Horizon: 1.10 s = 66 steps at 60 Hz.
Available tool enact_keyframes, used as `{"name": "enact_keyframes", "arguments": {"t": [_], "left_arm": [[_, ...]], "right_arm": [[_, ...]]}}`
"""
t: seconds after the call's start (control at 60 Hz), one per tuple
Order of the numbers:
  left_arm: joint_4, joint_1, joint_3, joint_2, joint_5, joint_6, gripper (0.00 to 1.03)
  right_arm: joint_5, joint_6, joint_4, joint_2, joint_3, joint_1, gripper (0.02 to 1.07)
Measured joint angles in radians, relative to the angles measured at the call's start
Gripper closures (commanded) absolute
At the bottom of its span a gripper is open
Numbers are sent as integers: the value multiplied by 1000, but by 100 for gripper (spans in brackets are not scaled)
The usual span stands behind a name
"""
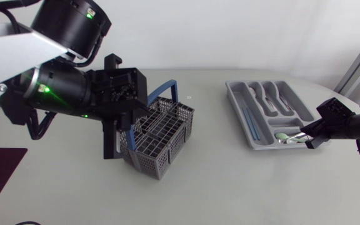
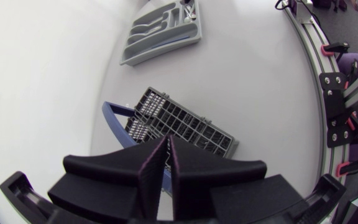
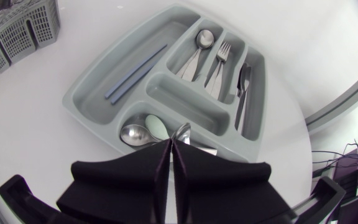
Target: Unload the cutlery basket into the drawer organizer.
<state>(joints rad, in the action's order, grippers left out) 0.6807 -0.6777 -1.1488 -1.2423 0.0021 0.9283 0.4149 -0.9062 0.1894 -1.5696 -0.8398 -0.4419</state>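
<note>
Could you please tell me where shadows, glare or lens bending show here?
Head view: soft shadow under the grey mesh cutlery basket. Right wrist view: the grey plastic drawer organizer shows a bowed rim; a steel spoon glints.

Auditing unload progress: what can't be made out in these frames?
Cutlery basket contents: left arm covers part in head view, left gripper hides the near end in left wrist view.
Whether right gripper clamps the silver piece at its tips: contact hidden in right wrist view, too small in head view.
Drawer organizer, nearest compartment: partly under right gripper in both views.
</note>
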Motion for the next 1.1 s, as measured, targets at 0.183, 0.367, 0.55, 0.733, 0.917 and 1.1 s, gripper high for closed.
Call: {"name": "enact_keyframes", "arguments": {"t": [0.183, 0.367, 0.55, 0.733, 0.917, 1.1], "left_arm": [[-6, 15, 12, 28, 1, -22, 86], [-9, 42, 40, 53, 1, -40, 86], [-10, 56, 79, 111, 12, -63, 86], [-26, 128, 203, 163, 43, -65, 86], [-36, 229, 288, 193, 77, -57, 86], [-73, 346, 366, 190, 127, 9, 86]], "right_arm": [[-56, 0, -33, -10, 36, 67, 79], [-65, 1, -29, -7, 50, 74, 50], [-45, 34, 82, 186, 50, 98, 48], [-38, 196, 153, 306, 29, 379, 63], [-38, 376, 126, 177, -127, 612, 89], [-12, 504, 109, -52, -341, 738, 101]]}}
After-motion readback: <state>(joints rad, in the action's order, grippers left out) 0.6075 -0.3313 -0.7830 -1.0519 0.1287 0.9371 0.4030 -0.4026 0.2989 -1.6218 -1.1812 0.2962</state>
